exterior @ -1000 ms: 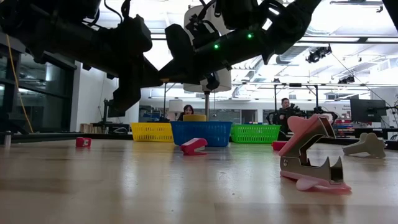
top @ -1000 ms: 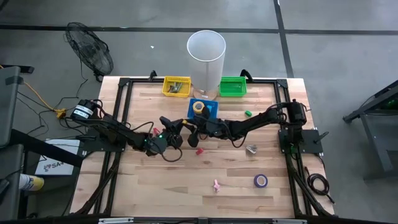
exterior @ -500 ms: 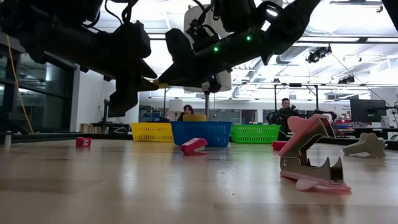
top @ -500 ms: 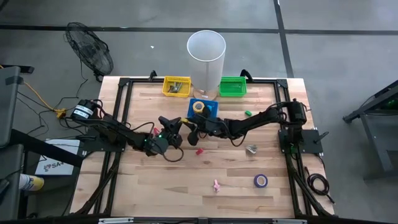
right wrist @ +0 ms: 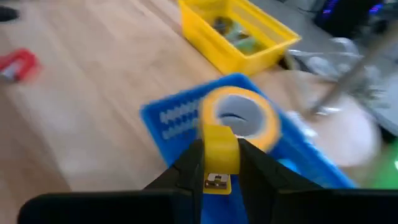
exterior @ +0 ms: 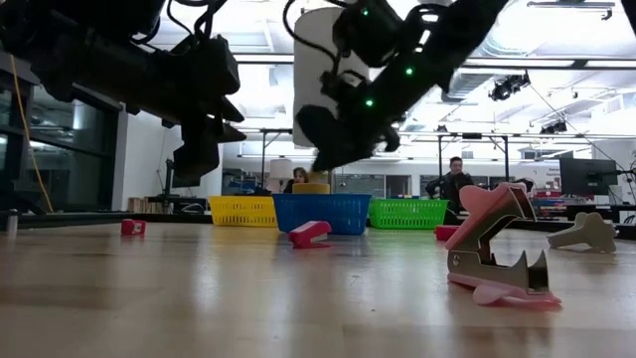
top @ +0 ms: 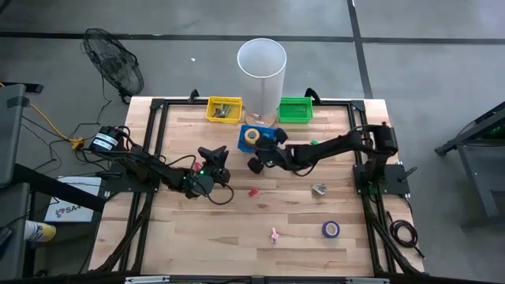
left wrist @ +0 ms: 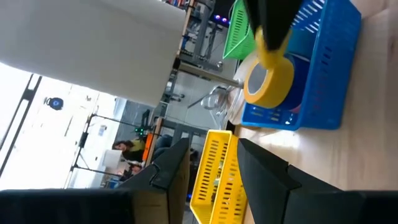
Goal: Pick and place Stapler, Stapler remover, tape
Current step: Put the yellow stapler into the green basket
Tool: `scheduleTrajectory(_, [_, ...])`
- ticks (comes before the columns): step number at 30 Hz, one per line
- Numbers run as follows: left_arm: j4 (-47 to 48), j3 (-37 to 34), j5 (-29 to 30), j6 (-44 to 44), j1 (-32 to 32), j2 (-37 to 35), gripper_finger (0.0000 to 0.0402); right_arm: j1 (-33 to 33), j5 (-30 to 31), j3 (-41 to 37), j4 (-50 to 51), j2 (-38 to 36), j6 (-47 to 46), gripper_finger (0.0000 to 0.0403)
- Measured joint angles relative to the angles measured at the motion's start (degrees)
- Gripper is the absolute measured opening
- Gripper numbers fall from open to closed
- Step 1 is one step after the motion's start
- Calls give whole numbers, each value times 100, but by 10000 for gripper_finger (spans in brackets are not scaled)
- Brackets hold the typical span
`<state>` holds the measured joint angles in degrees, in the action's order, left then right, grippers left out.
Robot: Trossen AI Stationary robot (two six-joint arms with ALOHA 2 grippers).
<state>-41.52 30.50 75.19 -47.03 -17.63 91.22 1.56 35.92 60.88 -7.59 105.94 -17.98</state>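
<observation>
My right gripper (right wrist: 219, 163) is shut on a small yellow stapler (left wrist: 273, 42) and holds it over the blue basket (top: 257, 139). A yellow tape roll (right wrist: 239, 117) lies in that basket. My left gripper (left wrist: 214, 174) stands open with nothing between its fingers, to the left of the basket (top: 213, 155). A red stapler (top: 252, 191) lies on the table in the middle. The pink staple remover (exterior: 497, 261) and a purple tape roll (top: 331, 229) lie near the front edge. My right gripper pinches the yellow stapler between its two fingers, one on each side of it (right wrist: 219, 149). The fingers slant down from the table's right-near side toward the basket. The stapler's free end (left wrist: 275, 48) sticks out past the fingertips, clear of the tape roll and the basket.
A yellow basket (top: 225, 109) and a green basket (top: 295, 109) stand at the far edge, with a tall white cylinder (top: 261, 71) between them. A grey object (top: 319, 188) and a small green one (top: 314, 143) lie on the table's right half.
The two grippers were together over the middle of the table. My left gripper has let go of the yellow stapler and stayed in place. My right gripper has carried it toward the far edge, over the blue basket, and tipped downward.
</observation>
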Motion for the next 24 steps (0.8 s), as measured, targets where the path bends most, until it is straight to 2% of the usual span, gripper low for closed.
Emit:
scheduleTrajectory(4, [0, 0, -5, 0, 0, 0, 131, 65, 468, 27, 979, -368, -232, 65])
scheduleTrajectory(12, [-34, 0, -145, 86, 0, 2, 131, 560, 1133, 14, 2899, -604, -1005, 65])
scheduleTrajectory(19, [-37, -2, -171, 103, 0, 2, 131, 1336, 1148, 9, 3314, -589, -775, 65])
scheduleTrajectory(24, [-37, -2, -231, 117, 0, 2, 131, 1968, 705, 9, 3404, -589, -629, 65])
